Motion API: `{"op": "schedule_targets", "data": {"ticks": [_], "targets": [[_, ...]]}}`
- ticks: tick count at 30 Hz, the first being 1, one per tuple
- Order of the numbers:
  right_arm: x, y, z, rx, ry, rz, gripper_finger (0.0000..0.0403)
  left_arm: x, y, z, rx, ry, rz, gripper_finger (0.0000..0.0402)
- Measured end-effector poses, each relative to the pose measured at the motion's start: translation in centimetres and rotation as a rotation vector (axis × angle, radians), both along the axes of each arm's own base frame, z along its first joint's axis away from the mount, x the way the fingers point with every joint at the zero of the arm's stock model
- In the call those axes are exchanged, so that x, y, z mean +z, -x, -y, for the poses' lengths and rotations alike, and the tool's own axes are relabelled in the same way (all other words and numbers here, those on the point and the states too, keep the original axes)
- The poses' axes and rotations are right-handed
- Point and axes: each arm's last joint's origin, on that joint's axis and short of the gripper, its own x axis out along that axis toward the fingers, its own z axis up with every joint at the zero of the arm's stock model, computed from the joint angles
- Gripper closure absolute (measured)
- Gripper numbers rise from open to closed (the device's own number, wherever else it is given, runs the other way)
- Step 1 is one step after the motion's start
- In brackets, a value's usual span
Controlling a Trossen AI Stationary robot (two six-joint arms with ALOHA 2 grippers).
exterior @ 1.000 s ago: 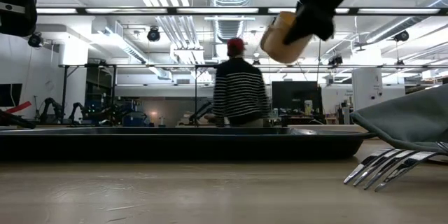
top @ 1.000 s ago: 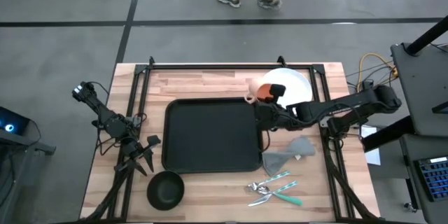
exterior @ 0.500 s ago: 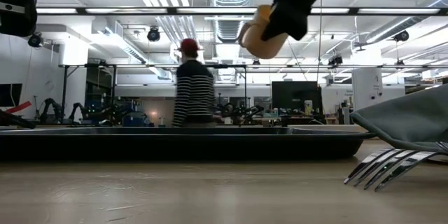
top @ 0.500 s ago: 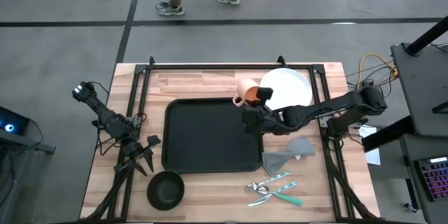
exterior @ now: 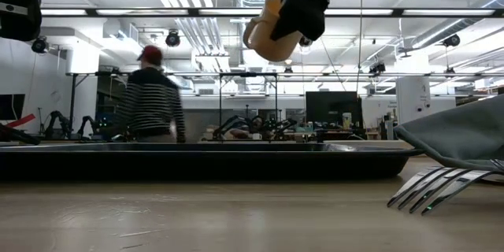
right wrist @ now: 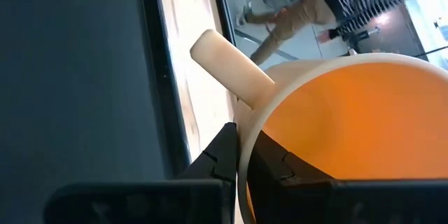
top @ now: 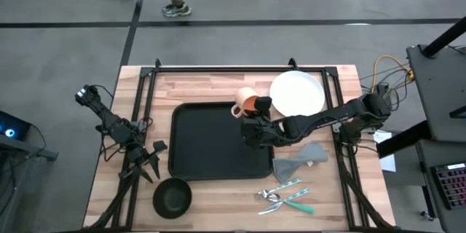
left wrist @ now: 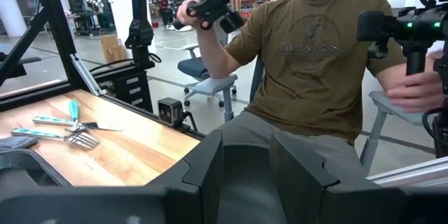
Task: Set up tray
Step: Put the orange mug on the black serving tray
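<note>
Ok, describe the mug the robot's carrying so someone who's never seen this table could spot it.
Start at the big black tray in the middle of the wooden table. Above its far right corner, the right tool holds a cream mug in the air. Its orange inside and stubby handle set it apart from the flat white plate beside it.

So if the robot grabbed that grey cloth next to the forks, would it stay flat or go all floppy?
Probably floppy. The crumpled grey cloth napkin already lies in soft folds on the wooden table, so it would likely droop from the end effector. It looks light and should slide easily if pushed, perhaps bunching up against the metal forks with teal handles.
</note>
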Motion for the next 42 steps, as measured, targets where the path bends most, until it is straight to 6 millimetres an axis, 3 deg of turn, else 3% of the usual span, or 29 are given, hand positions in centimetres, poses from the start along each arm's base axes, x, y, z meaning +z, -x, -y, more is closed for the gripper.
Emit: {"op": "schedule_targets", "data": {"ticks": [5,10,12,17,21,24,27,34,42], "targets": [[0.1,0.1,0.0,0.000,0.000,0.000,0.0394,0.4,-0.2,-0.1,0.056,0.029,0.046,0.0301],[0.2,0.1,0.0,-0.009,-0.013,0.014,0.0394,2.2,-0.4,-0.5,0.240,-0.092,0.444,0.0301],[0.1,0.2,0.0,-0.015,-0.022,0.010,0.0394,2.6,-0.4,-0.5,0.250,-0.090,0.510,0.0301],[-0.2,0.6,0.1,-0.033,-0.032,-0.012,0.0394,2.3,-0.7,-0.5,0.311,-0.117,0.469,0.0301],[-0.2,0.6,0.1,-0.030,-0.029,-0.017,0.0394,2.2,-1.5,-1.0,0.617,-0.140,0.380,0.0301],[-0.2,0.6,0.1,-0.023,-0.020,-0.028,0.0394,3.1,-1.8,-1.6,0.885,-0.126,0.389,0.0301],[-0.2,0.6,0.2,-0.017,-0.010,-0.040,0.0394,4.8,-1.8,-2.0,1.038,-0.069,0.427,0.0301],[-0.2,0.5,0.9,-0.023,0.006,-0.059,0.0394,6.5,-2.3,-1.8,1.071,-0.055,0.437,0.0301],[-0.2,0.3,2.7,-0.068,0.011,-0.067,0.0394,5.7,-3.9,-1.7,1.122,-0.218,0.412,0.0301]]}}
